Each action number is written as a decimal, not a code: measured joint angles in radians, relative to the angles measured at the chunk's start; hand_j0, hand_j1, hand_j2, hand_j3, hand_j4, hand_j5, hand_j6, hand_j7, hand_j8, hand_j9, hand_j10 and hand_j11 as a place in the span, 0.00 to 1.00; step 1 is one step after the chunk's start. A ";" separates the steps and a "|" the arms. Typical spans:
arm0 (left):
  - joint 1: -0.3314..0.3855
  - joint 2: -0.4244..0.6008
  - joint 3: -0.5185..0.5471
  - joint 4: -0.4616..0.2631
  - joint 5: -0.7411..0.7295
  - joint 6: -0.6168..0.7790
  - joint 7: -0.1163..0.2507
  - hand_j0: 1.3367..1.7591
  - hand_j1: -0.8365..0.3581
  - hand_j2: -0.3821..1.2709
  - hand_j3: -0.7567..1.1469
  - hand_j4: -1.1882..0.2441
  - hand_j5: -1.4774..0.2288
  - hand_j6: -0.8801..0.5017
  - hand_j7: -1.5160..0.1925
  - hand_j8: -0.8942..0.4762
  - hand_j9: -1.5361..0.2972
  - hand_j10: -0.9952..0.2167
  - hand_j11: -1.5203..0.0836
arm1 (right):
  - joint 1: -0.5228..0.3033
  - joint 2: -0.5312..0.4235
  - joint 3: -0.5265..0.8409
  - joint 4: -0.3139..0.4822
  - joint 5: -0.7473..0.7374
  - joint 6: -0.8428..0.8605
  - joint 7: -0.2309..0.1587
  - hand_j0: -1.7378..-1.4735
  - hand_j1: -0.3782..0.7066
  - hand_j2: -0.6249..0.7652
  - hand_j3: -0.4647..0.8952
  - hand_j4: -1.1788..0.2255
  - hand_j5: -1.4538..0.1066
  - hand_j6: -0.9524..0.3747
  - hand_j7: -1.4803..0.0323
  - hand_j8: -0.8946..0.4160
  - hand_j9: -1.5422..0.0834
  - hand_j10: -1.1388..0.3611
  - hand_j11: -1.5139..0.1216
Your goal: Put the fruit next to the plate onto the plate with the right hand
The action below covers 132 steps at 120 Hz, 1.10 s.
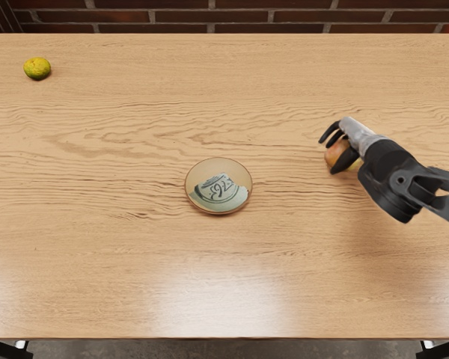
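Note:
A small round plate (218,185) with a brown rim and a blue-grey pattern lies near the middle of the wooden table. To its right sits an orange-yellow fruit (335,155), partly hidden by my right hand (340,146). The right arm comes in from the right edge, and its dark fingers curl over the fruit's top and sides. The fruit rests on or just above the table; I cannot tell which. A second fruit, yellow-green (37,68), lies far off at the table's back left corner. The left hand does not show.
The wooden table (135,262) fills the view, with a brick wall (224,15) behind its far edge. Bare wood lies between the plate and the right hand.

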 joint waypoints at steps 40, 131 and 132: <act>0.000 0.000 0.000 0.000 0.000 0.000 0.000 0.76 0.76 0.26 0.40 0.67 0.69 0.47 0.71 0.48 0.67 0.63 0.76 | 0.054 0.045 0.011 0.095 0.022 0.001 0.000 0.32 0.51 0.56 0.34 0.42 0.43 0.31 0.47 0.44 0.46 0.47 0.45; 0.000 0.000 0.000 0.000 0.000 0.000 0.000 0.76 0.76 0.26 0.40 0.67 0.69 0.47 0.71 0.48 0.67 0.63 0.76 | 0.088 0.321 -0.027 0.100 0.012 -0.003 0.000 0.32 0.48 0.49 0.34 0.41 0.40 0.31 0.44 0.44 0.43 0.48 0.42; 0.000 0.000 0.000 0.000 0.000 0.000 0.000 0.76 0.76 0.26 0.40 0.67 0.69 0.47 0.71 0.48 0.67 0.63 0.76 | 0.087 0.323 -0.028 0.100 0.012 -0.003 0.000 0.32 0.48 0.49 0.34 0.41 0.40 0.31 0.44 0.44 0.44 0.48 0.42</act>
